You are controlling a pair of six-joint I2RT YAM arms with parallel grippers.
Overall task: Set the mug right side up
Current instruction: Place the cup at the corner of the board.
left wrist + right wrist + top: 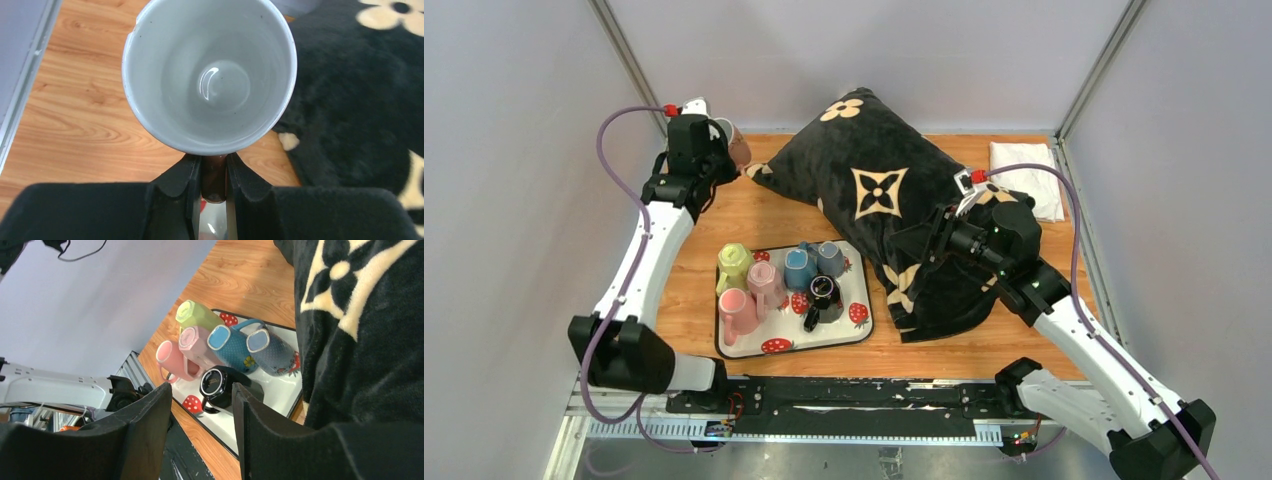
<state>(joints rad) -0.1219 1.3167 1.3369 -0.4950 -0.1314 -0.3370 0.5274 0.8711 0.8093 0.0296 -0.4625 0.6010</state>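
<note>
My left gripper is shut on the brown handle of a mug with a white inside; its open mouth faces the wrist camera above the wooden table. In the top view the mug is held at the far left of the table, next to the black pillow. My right gripper is open and empty, hovering over the pillow's right side; in the top view it points left.
A white strawberry tray at front centre holds several mugs: yellow-green, pink, blue, black. A folded white cloth lies at the back right. Grey walls enclose the table.
</note>
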